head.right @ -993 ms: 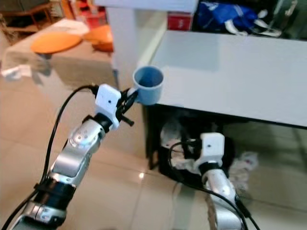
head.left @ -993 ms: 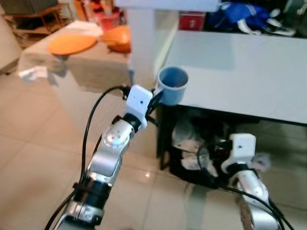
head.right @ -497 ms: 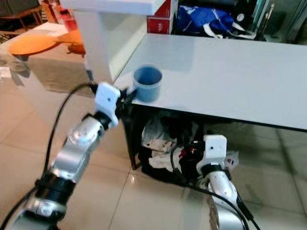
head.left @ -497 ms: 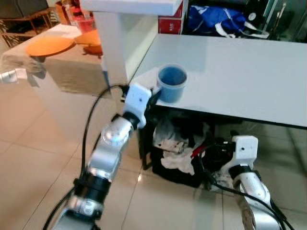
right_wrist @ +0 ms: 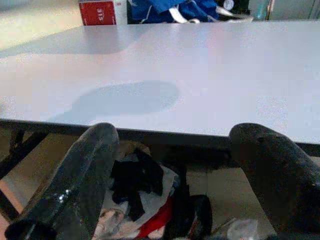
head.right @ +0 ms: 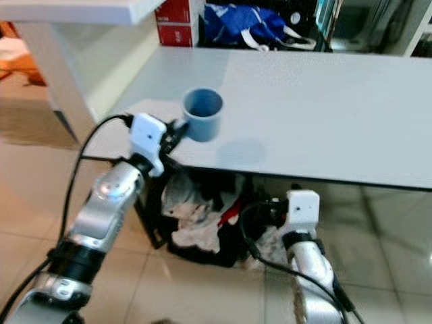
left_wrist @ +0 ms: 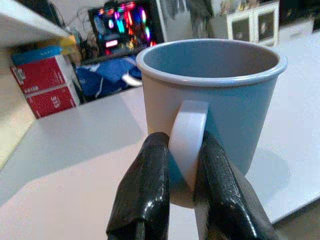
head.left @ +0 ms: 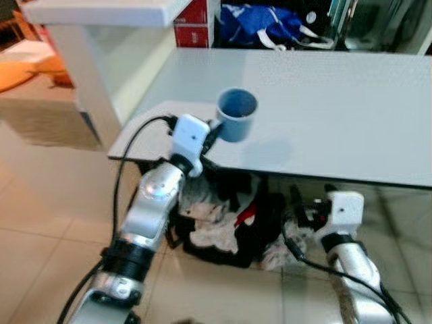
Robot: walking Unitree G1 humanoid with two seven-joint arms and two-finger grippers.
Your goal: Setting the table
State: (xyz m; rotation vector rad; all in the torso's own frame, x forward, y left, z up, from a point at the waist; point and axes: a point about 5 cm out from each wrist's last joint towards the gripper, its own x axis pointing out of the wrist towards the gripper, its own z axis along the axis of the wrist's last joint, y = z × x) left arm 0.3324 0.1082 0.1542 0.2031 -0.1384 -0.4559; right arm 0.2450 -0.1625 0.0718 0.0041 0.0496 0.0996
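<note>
My right gripper (right_wrist: 170, 195) hangs low in front of the white table (head.left: 351, 101), fingers spread wide with nothing between them, and past it a heap of rags (head.left: 216, 229) lies on the floor under the tabletop. My left gripper (left_wrist: 172, 185) is pinched on the white handle of the blue cup (head.left: 236, 113), carrying it upright over the table's near left corner; a shadow on the surface beside it suggests the cup hangs just above the top, not on it. The cup looks empty. Farther back a red box (head.left: 194, 23) and a blue bag (head.left: 253, 19) sit along the far edge. I judge the setting barely begun: no dish is laid, and this cup awaits placing.
</note>
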